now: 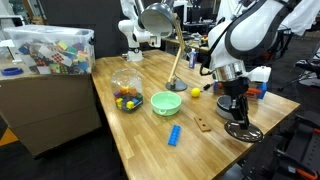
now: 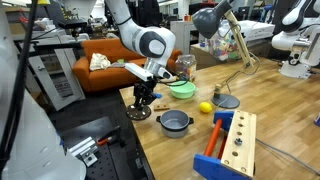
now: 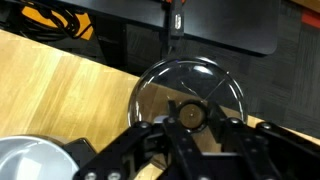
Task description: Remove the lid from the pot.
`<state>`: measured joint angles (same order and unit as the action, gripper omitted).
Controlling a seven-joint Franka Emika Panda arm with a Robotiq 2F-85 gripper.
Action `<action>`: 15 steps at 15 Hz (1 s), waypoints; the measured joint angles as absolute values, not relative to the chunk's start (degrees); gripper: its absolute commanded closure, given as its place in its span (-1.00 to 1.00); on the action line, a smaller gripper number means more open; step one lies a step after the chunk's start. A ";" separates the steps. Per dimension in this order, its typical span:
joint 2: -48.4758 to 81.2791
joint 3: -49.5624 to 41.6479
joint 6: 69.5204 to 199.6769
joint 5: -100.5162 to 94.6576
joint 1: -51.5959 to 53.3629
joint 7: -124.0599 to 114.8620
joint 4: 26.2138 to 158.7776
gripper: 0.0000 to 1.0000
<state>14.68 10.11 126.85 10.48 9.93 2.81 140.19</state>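
The lid [image 3: 190,85] is a round disc with a dark knob in the middle. It hangs from my gripper near the table's edge, off the pot, in both exterior views [image 1: 243,131] [image 2: 140,114]. My gripper [image 3: 190,118] is straight above it, with a finger touching each side of the knob [image 1: 236,112] [image 2: 143,103]. The pot [image 2: 175,122] is small, silver-grey and uncovered. It stands on the table beside the lid and shows at the bottom left of the wrist view [image 3: 30,160]. In the exterior view with the jar, my arm hides only part of the pot.
A green bowl [image 1: 166,103] [image 2: 182,89], a clear jar of coloured pieces [image 1: 127,92], a yellow lemon [image 1: 196,92] [image 2: 205,107], a blue block [image 1: 174,134] [image 2: 215,135] and a desk lamp [image 1: 160,20] are on the table. A wooden block with holes [image 2: 238,145] lies near the pot.
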 measured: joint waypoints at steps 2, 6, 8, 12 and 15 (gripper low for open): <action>17.46 10.11 126.85 10.14 10.14 2.58 137.81 0.82; 22.63 9.05 126.85 9.39 10.05 1.56 133.68 0.82; 25.03 8.31 126.84 9.39 9.97 1.04 132.22 0.82; 27.84 7.71 126.05 9.23 9.91 -0.89 129.66 -0.31; 27.99 6.98 126.01 9.02 9.84 -1.64 128.60 -0.70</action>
<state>27.99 6.98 126.01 9.02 9.84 -1.64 128.60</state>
